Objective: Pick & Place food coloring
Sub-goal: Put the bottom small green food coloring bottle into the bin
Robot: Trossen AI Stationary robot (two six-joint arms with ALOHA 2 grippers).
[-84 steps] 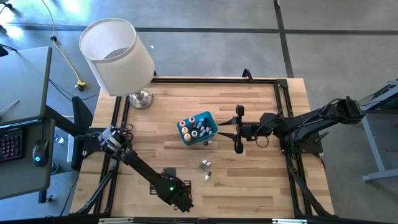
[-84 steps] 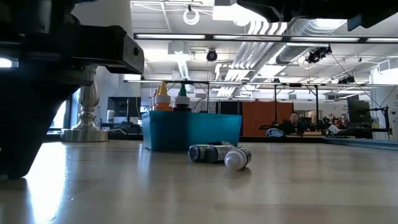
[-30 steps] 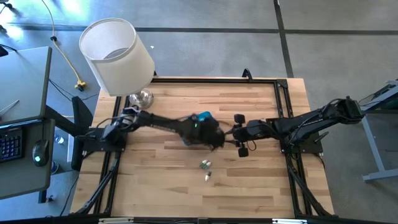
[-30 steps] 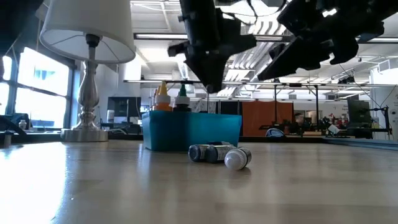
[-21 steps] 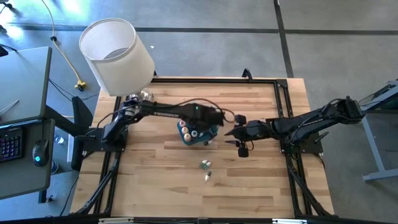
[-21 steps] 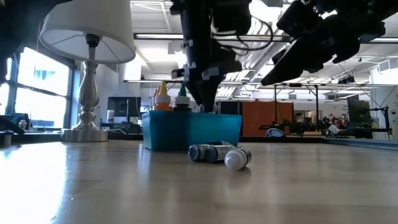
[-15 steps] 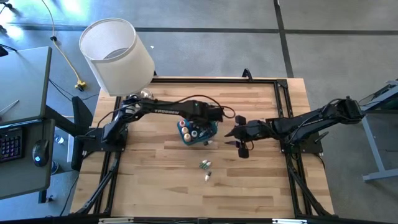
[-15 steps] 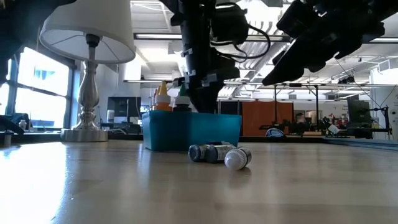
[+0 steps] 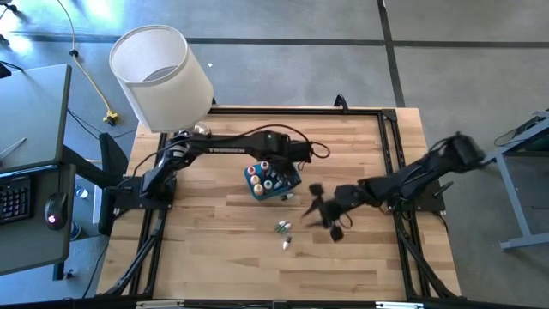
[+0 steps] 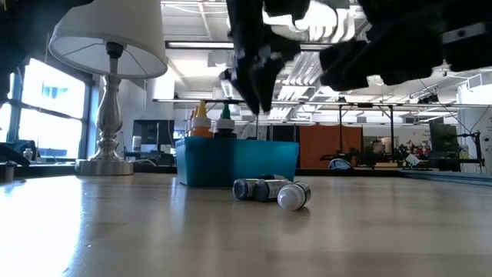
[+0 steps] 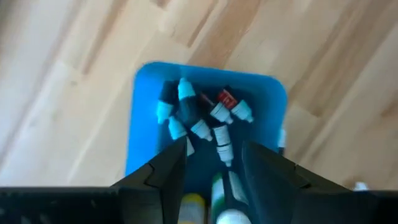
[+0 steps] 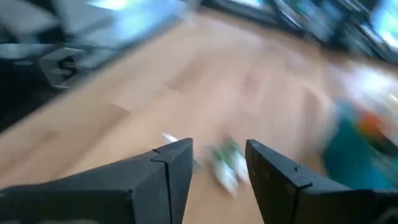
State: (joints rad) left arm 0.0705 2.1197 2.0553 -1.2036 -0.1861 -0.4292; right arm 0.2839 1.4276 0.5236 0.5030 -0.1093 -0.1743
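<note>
Most of the food coloring (image 9: 265,178) is in the teal bin (image 9: 285,163) near the middle of the desk (image 9: 223,223), a few bottles upright at one end, many small ones lying or leaning at differing angles in the rest. The left wrist view looks straight down on them: white and pale blue caps (image 11: 205,118) crowded together against the bin's blue wall. Two or three stray bottles (image 9: 283,228) lie on their sides on the bare wood in front of the bin, well apart from it; in the low view they rest touching one another (image 10: 273,190), likely the ones not yet put away.

The left tool (image 9: 292,159) hangs directly above the bin, its fingers (image 11: 165,171) parted with nothing between them, which suits a bottle just let go into the bin. The right tool (image 9: 319,209) is blurred, near the stray bottles on the wood; its fingers (image 12: 171,163) stand apart and empty, and its wrist view frames those bottles (image 12: 227,163) between them, apparently lining up a pick. A table lamp (image 9: 163,77) stands at the desk's far left corner.
</note>
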